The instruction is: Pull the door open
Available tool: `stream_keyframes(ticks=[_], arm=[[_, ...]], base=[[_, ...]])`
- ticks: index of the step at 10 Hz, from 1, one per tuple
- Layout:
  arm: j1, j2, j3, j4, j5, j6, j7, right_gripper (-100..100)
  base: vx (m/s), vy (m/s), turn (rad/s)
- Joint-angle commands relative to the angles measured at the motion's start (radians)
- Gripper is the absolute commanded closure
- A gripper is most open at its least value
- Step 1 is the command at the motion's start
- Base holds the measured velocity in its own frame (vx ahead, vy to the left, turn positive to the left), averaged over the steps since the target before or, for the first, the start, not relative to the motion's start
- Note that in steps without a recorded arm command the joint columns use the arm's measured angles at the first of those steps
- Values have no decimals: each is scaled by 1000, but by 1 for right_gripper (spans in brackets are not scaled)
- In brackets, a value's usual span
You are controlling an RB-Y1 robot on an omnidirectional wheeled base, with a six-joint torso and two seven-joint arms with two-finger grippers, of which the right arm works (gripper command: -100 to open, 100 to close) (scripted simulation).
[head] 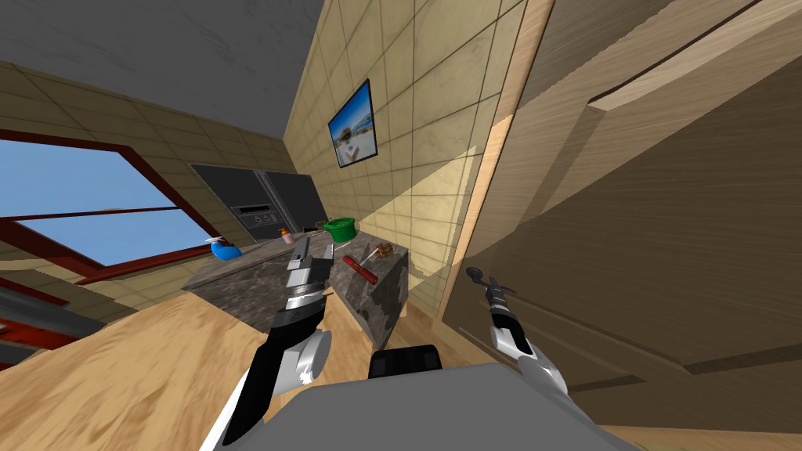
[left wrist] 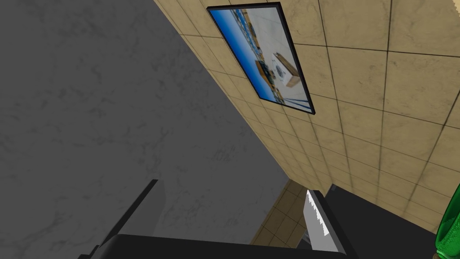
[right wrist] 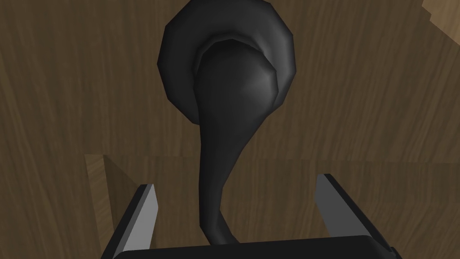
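The brown wooden door (head: pixel 666 235) takes up the right side in the head view. Its dark lever handle (head: pixel 475 274) sits near the door's edge by the light frame. My right gripper (head: pixel 489 288) is at the handle. In the right wrist view the black lever (right wrist: pixel 220 171) runs down from its round base (right wrist: pixel 179 58) between my two fingers (right wrist: pixel 143 211). The right gripper (right wrist: pixel 236 202) is open, with gaps on both sides of the lever. My left gripper (head: pixel 300 249) is raised over the counter and stands open (left wrist: pixel 229 211) with nothing in it.
A dark stone counter (head: pixel 258 286) stands ahead on the left, carrying a green bowl (head: pixel 341 229), a red tool (head: pixel 360 270) and a blue object (head: pixel 225 250). The light door frame (head: pixel 478 203) meets a tiled wall. A red-framed window (head: pixel 78 203) lies far left.
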Motion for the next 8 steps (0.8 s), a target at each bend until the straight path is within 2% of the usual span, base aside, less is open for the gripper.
stream_keyframes(ticks=[1,8], arm=[[0,2,-2,-1,0,0,3,-100],[0,2,-2,-1,0,0,3,-100]], base=[[3,-4,11],[0,0,1]])
